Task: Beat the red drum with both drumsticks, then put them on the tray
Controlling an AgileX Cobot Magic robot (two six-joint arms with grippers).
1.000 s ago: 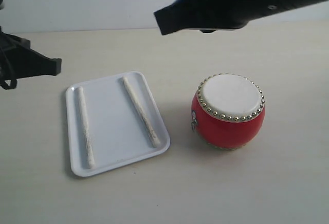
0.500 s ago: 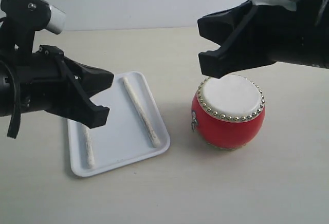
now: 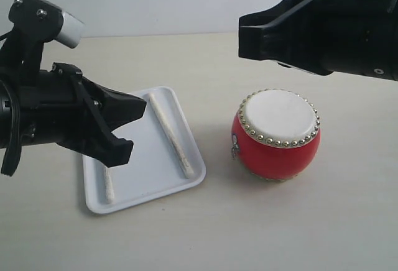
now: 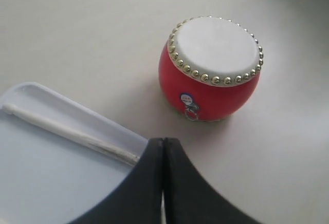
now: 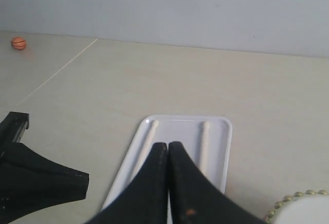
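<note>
The red drum [image 3: 277, 133] stands upright on the table, right of the white tray [image 3: 149, 178]. Both drumsticks lie in the tray: one [image 3: 171, 135] along its right side, the other [image 3: 108, 184] on its left side, mostly hidden under my left arm. My left gripper [image 3: 138, 127] hovers shut and empty over the tray's left half. In the left wrist view its tips [image 4: 163, 140] sit past the tray [image 4: 31, 167] edge, with a drumstick [image 4: 67, 130] and the drum [image 4: 211, 70] in sight. My right gripper [image 3: 241, 36] is shut, empty, above and behind the drum [image 5: 303, 208]; its tips [image 5: 168, 144] point toward the tray [image 5: 221, 147].
The pale table [image 3: 261, 234] runs on around the tray and drum. A small orange ball [image 5: 18, 42] lies far off on the table in the right wrist view. A plain wall closes the back.
The left arm came in from the left edge and now hangs over the tray. The right gripper swung to the right and turned above the drum. Drum, tray and sticks stayed put.
</note>
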